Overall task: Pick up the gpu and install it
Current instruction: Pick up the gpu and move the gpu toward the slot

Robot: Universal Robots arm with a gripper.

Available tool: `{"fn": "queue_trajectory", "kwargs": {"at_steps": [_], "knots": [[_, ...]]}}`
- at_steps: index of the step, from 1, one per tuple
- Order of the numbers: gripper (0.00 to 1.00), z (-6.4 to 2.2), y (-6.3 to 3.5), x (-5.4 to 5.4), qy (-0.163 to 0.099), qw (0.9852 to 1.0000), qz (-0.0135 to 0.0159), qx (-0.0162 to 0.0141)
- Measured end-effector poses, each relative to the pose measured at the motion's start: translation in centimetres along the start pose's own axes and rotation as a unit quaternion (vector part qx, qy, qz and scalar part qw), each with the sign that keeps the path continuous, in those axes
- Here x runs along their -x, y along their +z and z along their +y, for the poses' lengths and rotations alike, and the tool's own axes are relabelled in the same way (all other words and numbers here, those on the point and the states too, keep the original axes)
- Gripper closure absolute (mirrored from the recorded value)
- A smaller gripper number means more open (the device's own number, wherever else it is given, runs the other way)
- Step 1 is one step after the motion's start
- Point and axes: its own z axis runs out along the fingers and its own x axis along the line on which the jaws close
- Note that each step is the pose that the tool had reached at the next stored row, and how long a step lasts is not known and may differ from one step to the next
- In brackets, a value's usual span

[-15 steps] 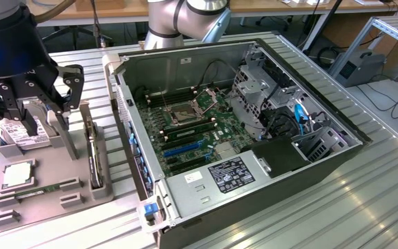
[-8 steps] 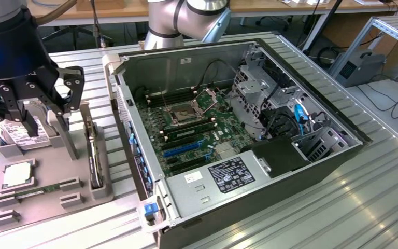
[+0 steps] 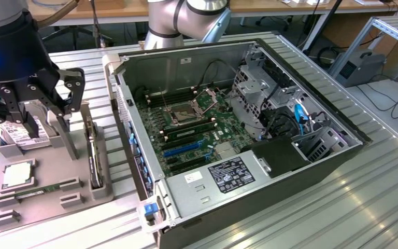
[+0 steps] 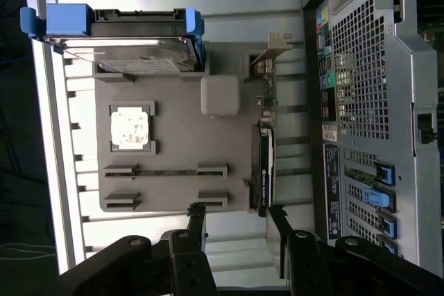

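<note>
Exterior view: black gripper (image 3: pixel 50 111) with a blue light on its body hangs at the upper left of the frame, over the far end of a grey moulded fixture tray (image 3: pixel 47 205). Fingers are spread apart with nothing between them. Grey robot arm (image 3: pixel 185 21) bends in at top centre, behind the case.

The gpu (image 3: pixel 95 150), a thin dark circuit card with a silver end bracket, stands on edge in a slot along the tray's right side. That puts it left of centre in the frame, just beside the open black-and-silver computer case (image 3: pixel 310 171). The gripper is not touching it.

Also on the tray:
- silver hard drive (image 3: pixel 26 132) with white label, upright under the gripper
- square silver processor chip (image 3: pixel 18 174), flat at lower left
- narrow green memory stick (image 3: pixel 37 191), in a slot just below the chip

The case lies on its side on the ribbed metal table (image 3: pixel 372 207), green motherboard (image 3: pixel 192 129) exposed at centre.

Wrist view: fingers (image 4: pixel 196 223) wide and empty above the tray. One fingertip lines up close by the end of the gpu (image 4: pixel 262 171); contact not discernible.
</note>
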Motion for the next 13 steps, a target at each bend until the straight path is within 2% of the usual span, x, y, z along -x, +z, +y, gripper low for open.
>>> {"fn": "queue_trajectory", "kwargs": {"at_steps": [13], "knots": [[0.52,-0.01,0.54,-0.02,0.0,1.0,0.0,0.0]]}}
